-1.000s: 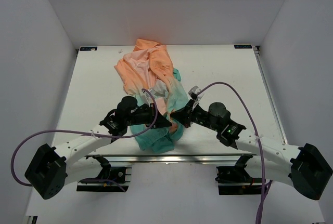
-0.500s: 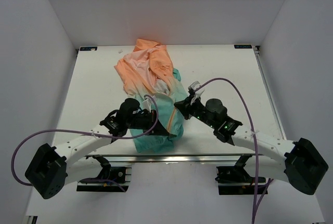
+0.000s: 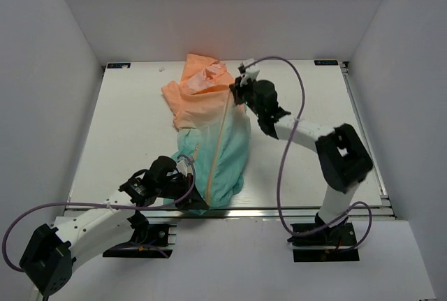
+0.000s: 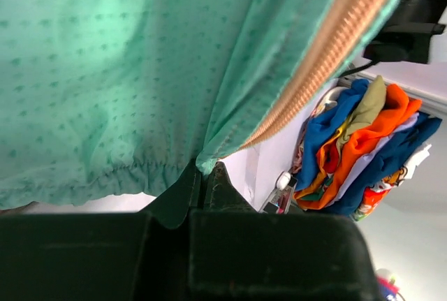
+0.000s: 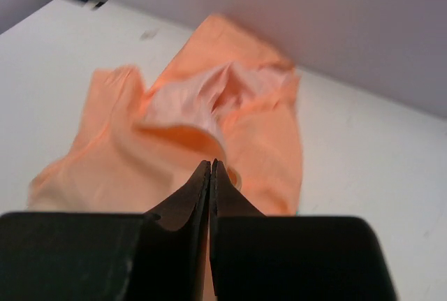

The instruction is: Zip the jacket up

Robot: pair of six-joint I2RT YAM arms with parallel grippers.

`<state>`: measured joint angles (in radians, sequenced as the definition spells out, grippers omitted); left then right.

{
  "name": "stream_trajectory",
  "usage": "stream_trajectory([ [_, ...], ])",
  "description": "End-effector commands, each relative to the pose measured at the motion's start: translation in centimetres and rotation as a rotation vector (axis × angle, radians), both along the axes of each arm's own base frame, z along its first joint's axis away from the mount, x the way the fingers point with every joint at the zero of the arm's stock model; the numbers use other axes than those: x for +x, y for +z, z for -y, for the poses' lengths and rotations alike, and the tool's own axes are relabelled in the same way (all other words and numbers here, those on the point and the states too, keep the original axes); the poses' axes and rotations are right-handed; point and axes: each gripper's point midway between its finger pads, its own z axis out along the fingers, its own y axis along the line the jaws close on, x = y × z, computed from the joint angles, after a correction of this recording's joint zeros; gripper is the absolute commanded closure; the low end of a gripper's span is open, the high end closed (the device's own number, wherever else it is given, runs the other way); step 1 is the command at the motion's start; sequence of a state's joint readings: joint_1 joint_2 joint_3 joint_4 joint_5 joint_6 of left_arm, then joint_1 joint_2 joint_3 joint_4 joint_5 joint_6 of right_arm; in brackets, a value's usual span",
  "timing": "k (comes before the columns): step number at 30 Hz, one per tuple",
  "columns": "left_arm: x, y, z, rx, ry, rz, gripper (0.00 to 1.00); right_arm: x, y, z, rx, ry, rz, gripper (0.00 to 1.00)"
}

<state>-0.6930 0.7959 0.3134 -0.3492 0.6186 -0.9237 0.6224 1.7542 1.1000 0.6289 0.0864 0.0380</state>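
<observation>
Well, a second ago both arms were huddled over a bunched heap mid-table; now the jacket (image 3: 234, 137) lies pulled out long on the table (image 3: 126, 119), orange end far, teal end near; the right gripper (image 3: 236, 91) has run up to the collar, its jaws pressed together, seemingly on the pull, though I cannot make that out; the left gripper (image 3: 196, 202) has drawn back, pinching the hem tight by the zipper (image 3: 218, 137); that seam looks joined along its length, so I'd guess it's nearly done.
</observation>
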Motion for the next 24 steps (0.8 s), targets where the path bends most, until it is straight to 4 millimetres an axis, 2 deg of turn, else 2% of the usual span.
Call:
stream_trajectory([
  [1,-3.2,-1.7,-1.6,0.073,-0.032,-0.16,1.0,8.9,8.0,3.8,0.077,-0.187,0.249,1.0],
  [2,-3.4,-1.7,-1.6,0.072,-0.029,-0.173,1.0,10.9,8.4,5.1,0.083,-0.216,0.257,1.0],
  [3,-3.5,-1.8,-1.6,0.073,-0.028,-0.182,1.0,13.7,9.2,4.7,0.091,-0.224,0.269,1.0],
  [5,-3.9,-2.3,-2.1,0.106,-0.012,-0.218,1.0,17.0,9.7,5.5,0.099,-0.252,0.274,1.0],
  [6,-3.9,-2.4,-2.3,0.118,-0.007,-0.227,1.0,18.5,9.6,5.6,0.101,-0.263,0.279,1.0],
  [7,-4.1,-2.6,-2.5,0.135,-0.002,-0.243,1.0,20.9,9.9,5.3,0.106,-0.275,0.281,1.0],
  [8,-4.1,-2.6,-2.6,0.142,0.002,-0.243,1.0,22.2,10.0,5.7,0.103,-0.292,0.291,1.0],
  [9,-4.1,-2.7,-2.7,0.15,0.006,-0.25,1.0,24.0,6.9,5.8,0.087,-0.325,0.259,1.0],
  [10,-4.1,-2.8,-2.8,0.158,0.012,-0.254,1.0,24.5,9.4,6.1,0.115,-0.345,0.308,1.0],
  [16,-4.6,-3.3,-3.1,0.181,0.028,-0.301,1.0,26.4,6.5,9.0,0.161,-0.476,0.346,1.0],
  [17,-4.5,-3.3,-3.2,0.186,0.031,-0.299,1.0,26.7,7.6,9.7,0.207,-0.494,0.365,1.0],
  [18,-4.7,-3.3,-3.3,0.192,0.031,-0.304,1.0,27.5,5.9,9.9,0.203,-0.509,0.345,1.0],
  [19,-5.1,-3.4,-3.7,0.212,0.035,-0.326,1.0,27.5,7.6,10.4,0.227,-0.513,0.37,1.0],
  [20,-5.3,-3.3,-3.8,0.208,0.035,-0.321,1.0,28.2,6.5,11.5,0.23,-0.545,0.368,1.0],
  [21,-5.5,-3.4,-4.1,0.217,0.042,-0.33,1.0,28.2,6.9,12.1,0.243,-0.557,0.378,1.0],
  [23,-5.7,-3.4,-4.4,0.218,0.061,-0.337,1.0,28.1,7.0,12.7,0.261,-0.551,0.367,1.0],
  [24,-5.7,-3.3,-4.3,0.211,0.064,-0.336,1.0,27.7,6.4,12.2,0.244,-0.509,0.345,1.0],
])
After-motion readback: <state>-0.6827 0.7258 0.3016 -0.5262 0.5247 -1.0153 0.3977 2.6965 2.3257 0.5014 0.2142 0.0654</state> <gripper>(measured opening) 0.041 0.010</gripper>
